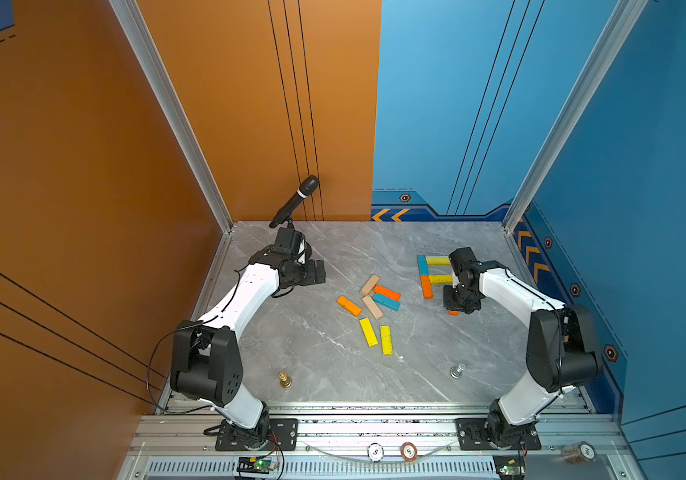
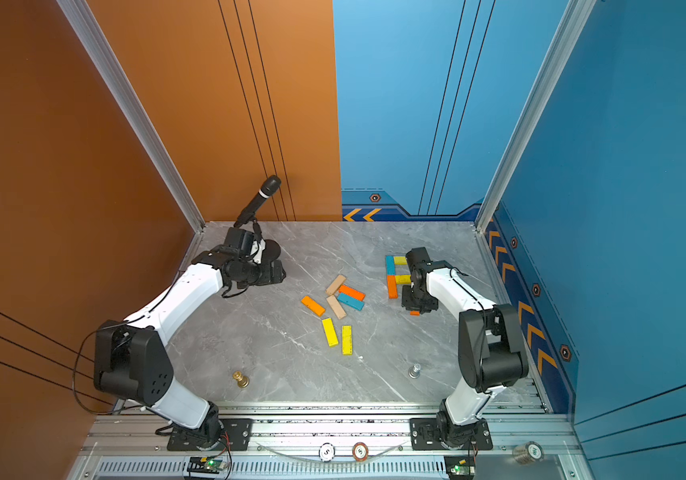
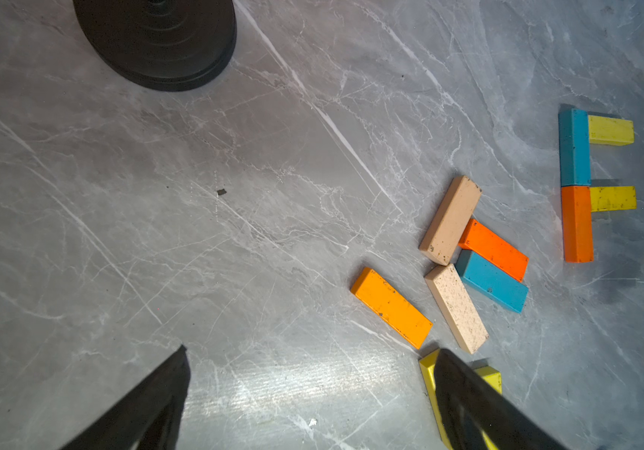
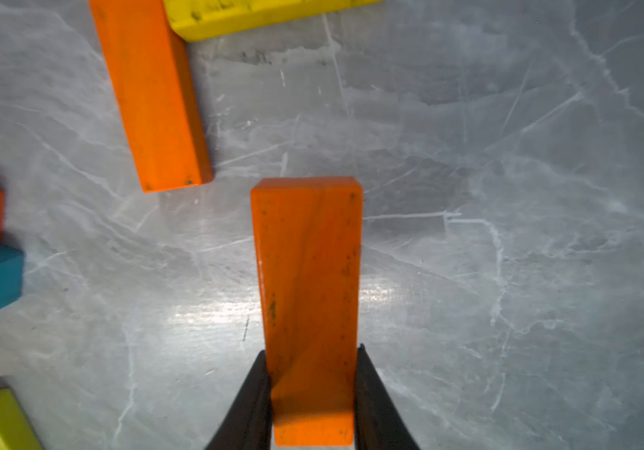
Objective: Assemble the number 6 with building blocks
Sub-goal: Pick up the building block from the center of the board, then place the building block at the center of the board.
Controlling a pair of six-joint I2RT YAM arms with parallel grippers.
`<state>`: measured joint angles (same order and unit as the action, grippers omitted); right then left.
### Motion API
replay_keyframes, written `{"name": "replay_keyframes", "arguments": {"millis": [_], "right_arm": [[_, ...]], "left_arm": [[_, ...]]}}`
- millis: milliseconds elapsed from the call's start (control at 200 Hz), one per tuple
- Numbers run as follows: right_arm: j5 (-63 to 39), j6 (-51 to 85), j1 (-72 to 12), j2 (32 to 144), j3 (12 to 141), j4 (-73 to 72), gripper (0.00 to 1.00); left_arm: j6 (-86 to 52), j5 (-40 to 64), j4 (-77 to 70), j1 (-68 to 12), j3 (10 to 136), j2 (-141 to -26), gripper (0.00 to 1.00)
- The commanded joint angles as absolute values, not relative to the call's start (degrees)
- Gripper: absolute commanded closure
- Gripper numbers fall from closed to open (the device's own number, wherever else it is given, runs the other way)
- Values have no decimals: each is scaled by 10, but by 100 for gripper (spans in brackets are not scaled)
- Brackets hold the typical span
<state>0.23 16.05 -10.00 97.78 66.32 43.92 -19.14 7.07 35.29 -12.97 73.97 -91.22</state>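
**A:** Building blocks (image 1: 372,306) first: where are they, from the left?

**B:** My left hand (image 3: 312,349) hangs over the bench (image 1: 312,345) near the microphone stand (image 3: 156,43), jaws spread wide with nothing between them. Past it, mid-bench, seven blocks lie loose and flat. There is an amber block (image 1: 349,305), then two pale wood blocks (image 1: 370,284) meeting at an angle. A red-orange block (image 1: 387,292) and a loose blue block (image 1: 386,301) lie side by side against them. Two loose yellow blocks (image 1: 368,331) lie nearer my base.

**A:** And further right?

**B:** Four are set together. A blue block (image 1: 422,265) and an orange block (image 1: 426,286) lie end to end in one line. Two yellow bars (image 1: 437,260) branch off to the right, one at the far end and one at the joint.

**A:** Your right hand?

**B:** My right hand (image 4: 311,350) is clamped on a spare orange block (image 4: 306,272). It sits just beside the near end of that line, apart from it, over bare bench. Whether it touches the bench, I cannot tell.
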Motion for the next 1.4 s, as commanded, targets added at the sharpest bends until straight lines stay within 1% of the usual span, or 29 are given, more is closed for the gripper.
{"name": "replay_keyframes", "arguments": {"millis": [0,290,466,841,1397], "right_arm": [[17,128,-93,1007,669,451,69],[35,84,-61,1065,720,460,69],[23,61,-42,1083,736,466,67],[27,46,-44,1116,758,465,66],[21,32,-43,1143,789,467,66]], "left_arm": [[-189,80,348,-136,739,-922,2],[-184,76,345,-141,738,-923,2],[-183,75,342,-143,738,-930,2],[-169,47,343,-169,736,-934,2],[-166,46,338,-169,736,-936,2]]}}
